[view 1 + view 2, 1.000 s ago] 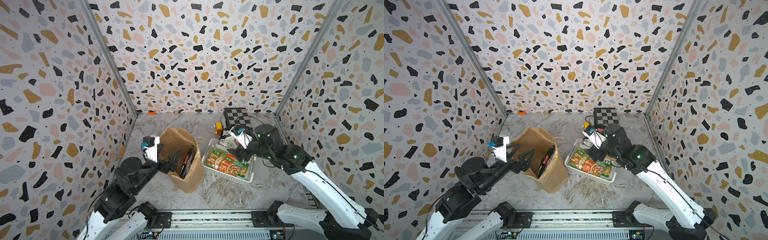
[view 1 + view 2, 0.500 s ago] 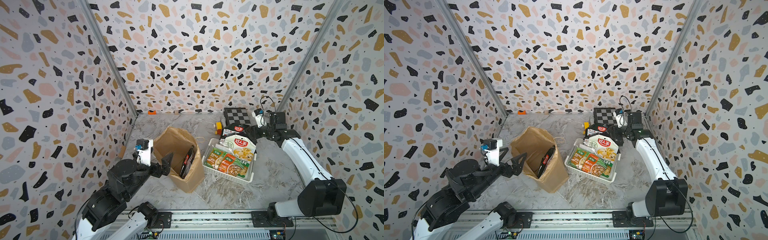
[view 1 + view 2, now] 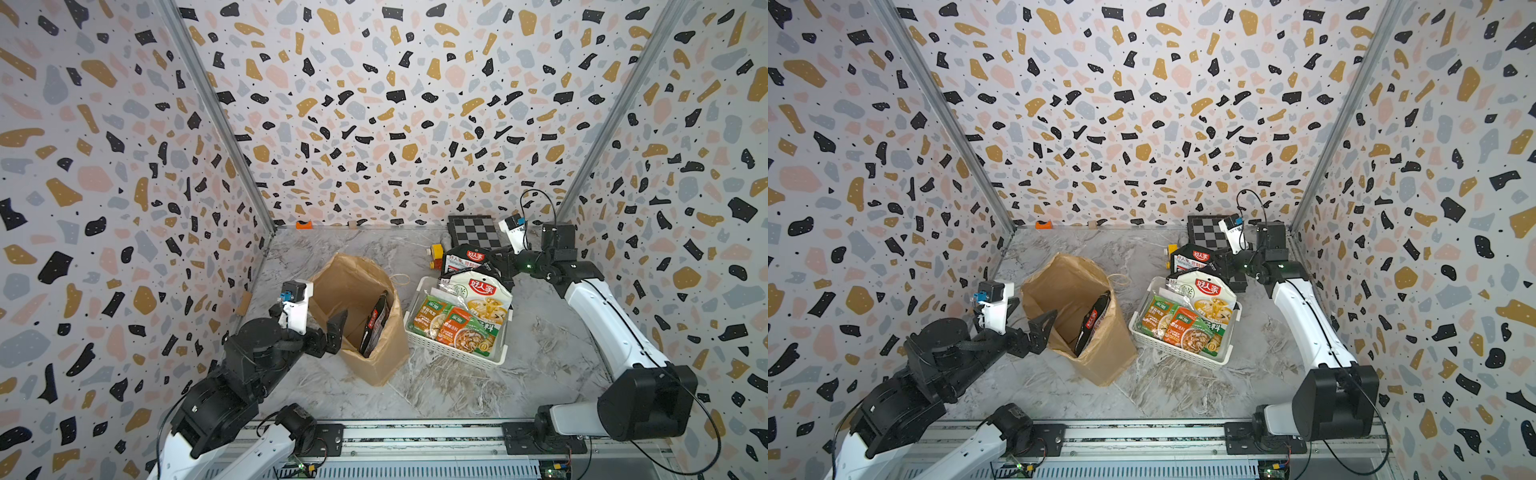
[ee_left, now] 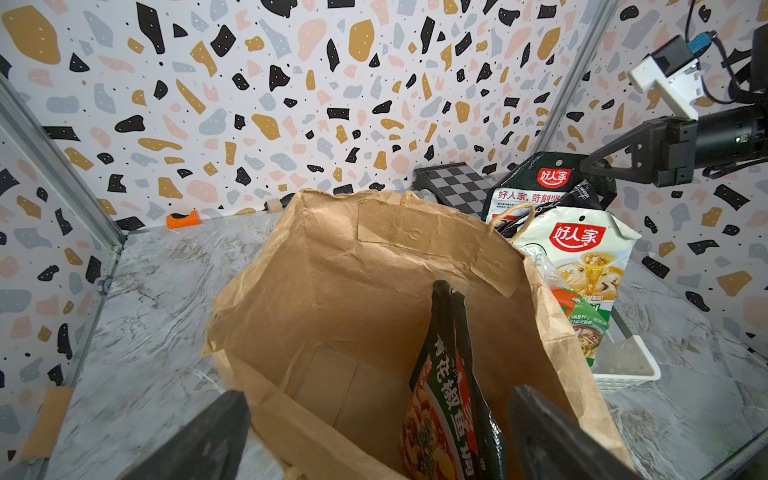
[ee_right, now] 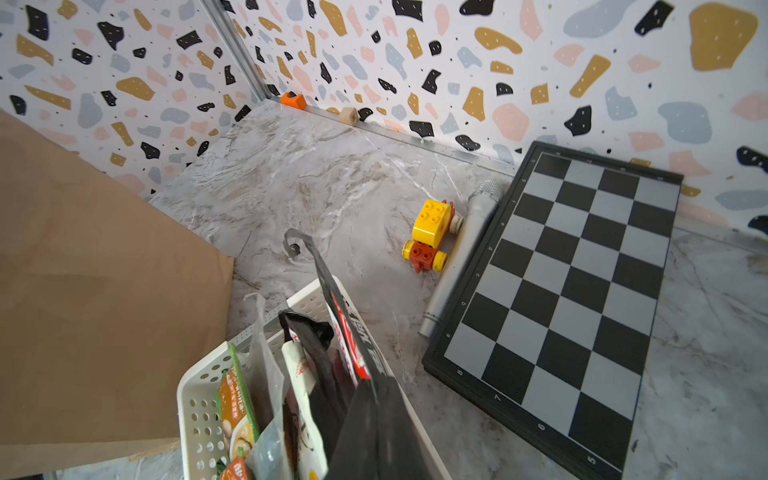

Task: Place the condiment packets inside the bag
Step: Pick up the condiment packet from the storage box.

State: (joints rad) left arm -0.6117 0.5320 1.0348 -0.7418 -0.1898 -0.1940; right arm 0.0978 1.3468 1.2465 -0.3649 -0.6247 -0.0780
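The brown paper bag [image 3: 353, 286] [image 3: 1067, 282] stands open at mid table, and one black-and-red condiment packet [image 3: 376, 324] [image 4: 444, 395] stands upright inside it. My left gripper [image 3: 336, 328] [image 4: 378, 397] is open at the bag's near rim, holding nothing. Several more packets lie in the white basket [image 3: 453, 353] [image 5: 199, 395]: a white one [image 3: 482, 291] and green-and-orange ones [image 3: 453, 328]. At the basket's far end, my right gripper [image 3: 494, 266] [image 5: 372, 386] is shut on the edge of an upright black-and-red packet [image 3: 465, 259] [image 5: 345, 316].
A chessboard [image 3: 473, 232] lies at the back right, with a silver microphone [image 5: 461, 257] and a yellow-and-red toy brick car [image 3: 435, 255] beside it. An orange block [image 3: 303, 224] sits against the back wall. The basket stands close to the bag's right side.
My right arm swung from above the basket to its far end, and its jaws closed on the black-and-red packet. My left arm drew back a little from the bag.
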